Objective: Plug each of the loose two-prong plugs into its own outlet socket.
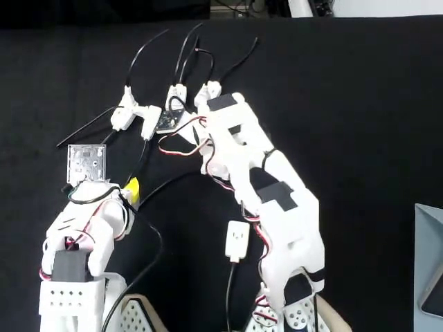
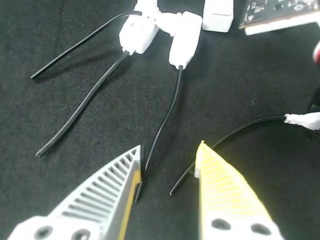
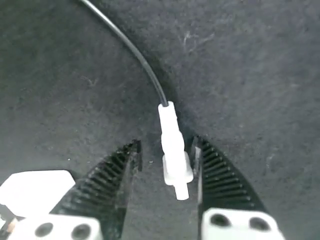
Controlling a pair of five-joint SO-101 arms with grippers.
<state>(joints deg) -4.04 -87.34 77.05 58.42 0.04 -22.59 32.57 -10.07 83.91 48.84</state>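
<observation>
A white two-prong plug (image 3: 175, 150) on a black cord lies on the black cloth between the black fingers of my right gripper (image 3: 166, 145), which is open around it. One finger sits close against the plug, the other stands apart. From above, that gripper (image 1: 208, 93) is nearer the front than the far cluster of white plugs and sockets (image 1: 138, 116). A white outlet socket (image 1: 237, 241) with its cord lies near the front, beside the right arm. My left gripper (image 2: 169, 147) is open over loose black cord ends, short of two joined white connectors (image 2: 160, 30).
A small circuit board (image 1: 167, 119) is part of the right arm. Black cords (image 1: 149, 235) trail across the cloth between the arms. A grey object (image 1: 429, 263) sits at the right edge. A white block (image 3: 35, 185) lies beside the right gripper.
</observation>
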